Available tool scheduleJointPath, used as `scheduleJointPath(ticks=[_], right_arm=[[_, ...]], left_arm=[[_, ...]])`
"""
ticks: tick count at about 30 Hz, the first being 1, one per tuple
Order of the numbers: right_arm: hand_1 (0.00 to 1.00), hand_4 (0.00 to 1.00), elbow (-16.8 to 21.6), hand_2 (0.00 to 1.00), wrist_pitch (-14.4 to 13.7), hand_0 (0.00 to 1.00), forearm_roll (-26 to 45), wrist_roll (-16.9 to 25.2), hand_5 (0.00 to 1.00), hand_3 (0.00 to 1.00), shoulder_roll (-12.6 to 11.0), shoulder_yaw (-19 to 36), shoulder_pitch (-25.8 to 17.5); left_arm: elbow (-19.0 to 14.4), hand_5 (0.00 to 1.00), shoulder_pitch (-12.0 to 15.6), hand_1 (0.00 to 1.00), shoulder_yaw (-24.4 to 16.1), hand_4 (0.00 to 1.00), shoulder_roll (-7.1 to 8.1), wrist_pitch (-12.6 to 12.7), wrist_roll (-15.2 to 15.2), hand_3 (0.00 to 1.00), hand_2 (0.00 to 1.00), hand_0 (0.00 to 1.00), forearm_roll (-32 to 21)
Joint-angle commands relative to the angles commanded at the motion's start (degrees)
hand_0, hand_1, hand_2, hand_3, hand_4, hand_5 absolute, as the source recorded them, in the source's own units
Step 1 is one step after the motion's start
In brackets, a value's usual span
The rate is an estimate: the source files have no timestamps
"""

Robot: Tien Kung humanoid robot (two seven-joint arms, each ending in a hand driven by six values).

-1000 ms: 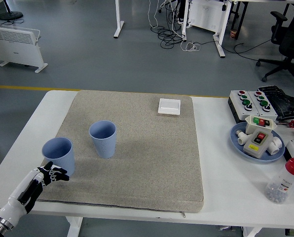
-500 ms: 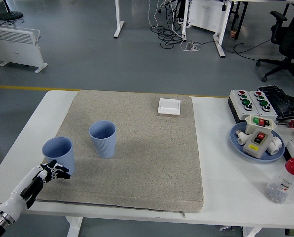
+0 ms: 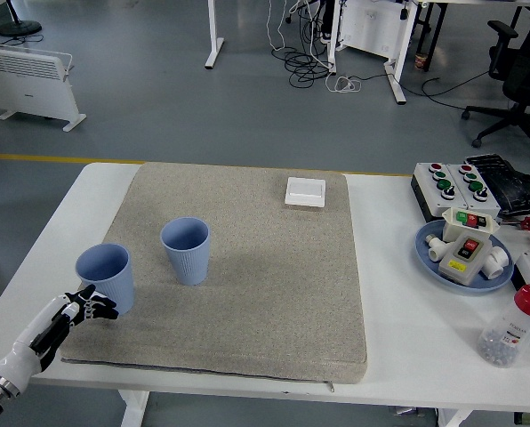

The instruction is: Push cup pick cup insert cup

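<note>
Reaching in from the lower left corner of the frame, the left hand (image 3: pixel 85 307) rests low over the grey mat (image 3: pixel 274 294), its fingers loosely spread and holding nothing, the fingertips just beside the base of the nearer blue cup (image 3: pixel 105 276). That cup stands upright at the mat's left edge. A second blue cup (image 3: pixel 186 250) stands upright just to its right, nearer the frame's centre, apart from the first. A white switch plate (image 3: pixel 305 191) lies at the mat's upper edge.
</note>
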Motion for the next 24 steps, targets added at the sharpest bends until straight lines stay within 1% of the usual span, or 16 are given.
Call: scheduleJointPath(ticks=[10, 17, 24], right_arm=[[0.651, 0.129, 0.0, 0.661, 0.0, 0.727, -0.07, -0.02, 0.488, 0.583, 0.06, -0.16, 0.03], [0.651, 0.129, 0.0, 0.661, -0.01, 0.727, 0.0, -0.01, 0.487, 0.581, 0.19, -0.25, 0.25], [0.651, 0.128, 0.0, 0.661, -0.05, 0.726, -0.18, -0.03, 0.487, 0.582, 0.29, -0.31, 0.18]], left_arm=[[1.48, 0.998, -2.59, 0.545, 2.13, 0.641, 0.07, 0.0, -0.06, 0.505, 0.507, 0.675, -0.46], [3.31, 0.998, -5.31, 0.547, 3.22, 0.639, 0.77, 0.1, 0.54, 0.505, 0.507, 0.678, 0.52], [4.38, 0.998, -6.62, 0.547, 4.08, 0.635, 1.13, 0.06, 0.41, 0.505, 0.507, 0.681, 0.1]])
